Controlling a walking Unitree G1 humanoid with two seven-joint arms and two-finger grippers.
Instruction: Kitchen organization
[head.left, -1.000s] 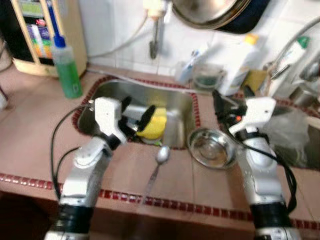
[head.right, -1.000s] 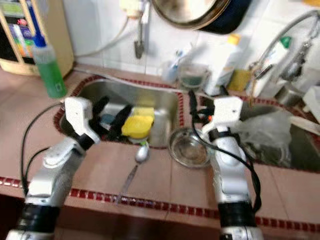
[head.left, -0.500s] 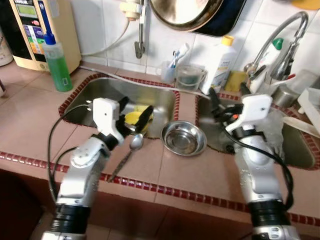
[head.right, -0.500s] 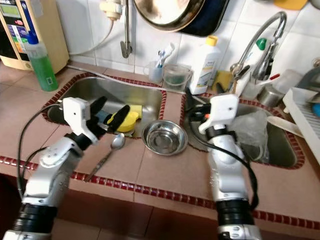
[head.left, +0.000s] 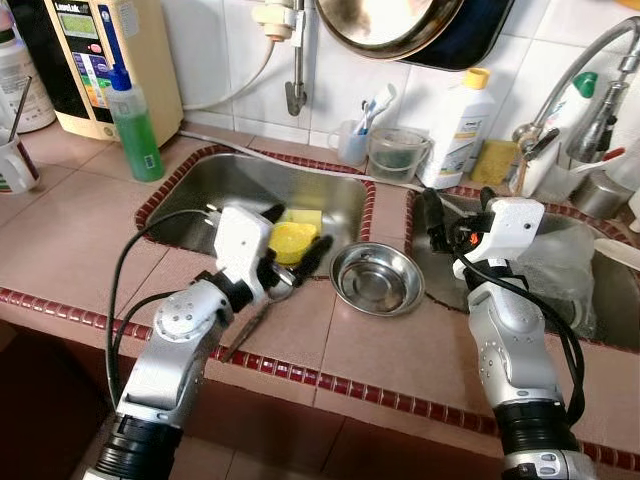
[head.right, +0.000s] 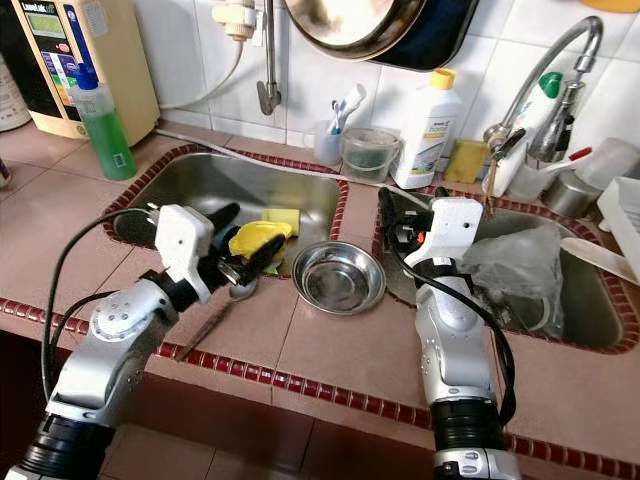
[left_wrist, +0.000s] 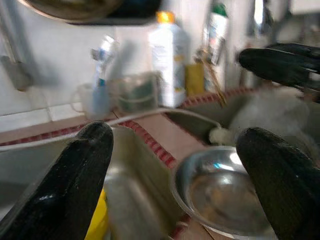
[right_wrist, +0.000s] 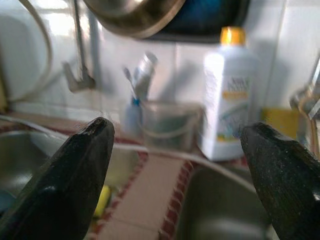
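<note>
bright, even light | head views sharp | wrist views blurred

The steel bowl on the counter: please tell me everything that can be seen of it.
The bowl is small, round and shallow, of shiny metal, with a thin rolled rim. It stands upright and looks empty. It rests on the tiled counter, on the strip between the two sinks, near the left sink. Nothing grips it: the left gripper is open just beside it, over a spoon, and the right gripper is open over the right sink.
</note>
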